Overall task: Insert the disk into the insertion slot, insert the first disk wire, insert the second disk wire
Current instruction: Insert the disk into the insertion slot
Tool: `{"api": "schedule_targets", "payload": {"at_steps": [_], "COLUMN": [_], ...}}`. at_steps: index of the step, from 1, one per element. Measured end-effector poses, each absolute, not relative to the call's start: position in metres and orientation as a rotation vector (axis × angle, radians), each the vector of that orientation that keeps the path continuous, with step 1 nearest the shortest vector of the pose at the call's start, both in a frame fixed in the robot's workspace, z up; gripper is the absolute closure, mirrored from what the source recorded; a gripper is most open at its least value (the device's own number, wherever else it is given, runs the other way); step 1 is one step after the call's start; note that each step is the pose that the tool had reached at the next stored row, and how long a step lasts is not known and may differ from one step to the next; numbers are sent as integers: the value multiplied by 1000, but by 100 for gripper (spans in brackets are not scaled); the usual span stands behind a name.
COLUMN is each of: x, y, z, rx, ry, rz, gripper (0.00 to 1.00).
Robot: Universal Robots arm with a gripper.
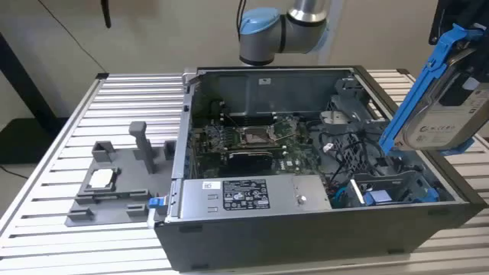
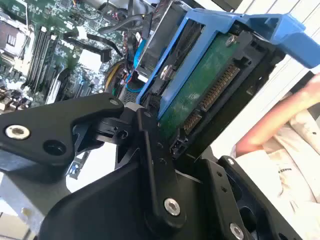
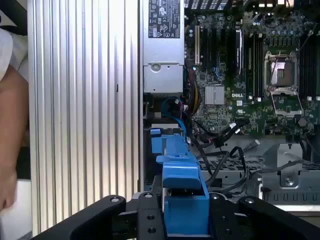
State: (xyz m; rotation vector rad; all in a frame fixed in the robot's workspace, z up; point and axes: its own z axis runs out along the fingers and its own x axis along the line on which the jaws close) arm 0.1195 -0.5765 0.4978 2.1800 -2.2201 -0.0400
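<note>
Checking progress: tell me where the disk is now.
The disk is clamped in the gripper at the exterior view's right, above the computer case, outside the insertion slot.

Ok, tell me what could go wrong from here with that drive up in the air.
1. The silver hard drive in its bright blue plastic carrier hangs tilted above the boxy dark grey metal drive bay; lowered so, it may jam on the bay's walls.
2. Loose black cables lie beside the bay and could snag.
3. A person's arm is close to the gripper.
</note>
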Motion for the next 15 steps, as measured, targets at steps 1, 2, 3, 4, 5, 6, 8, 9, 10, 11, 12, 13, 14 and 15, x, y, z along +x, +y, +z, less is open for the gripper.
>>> {"api": "schedule_targets", "payload": {"at_steps": [1,2,3,4,5,6,8,9,10,11,12,13,14,15], "x": [120,120,120,120,120,120,120,120,120,120,120,120,120,120], "y": [-577,-577,-577,-577,-577,-577,-576,-577,-577,-577,-577,-577,-577,-577], "z": [498,498,498,498,498,498,497,496,496,495,495,494,494,493], "rx": [2180,2180,2180,2180,2180,2181,2183,2184,2184,2184,2184,2184,2185,2185], "ry": [-2220,-2220,-2220,-2220,-2220,-2221,-2223,-2224,-2224,-2224,-2224,-2224,-2224,-2224], "rz": [-40,-40,-40,-40,-40,-39,-39,-41,-41,-41,-41,-42,-42,-42], "gripper": [67,67,67,67,67,67,67,67,67,67,67,67,67,67]}}
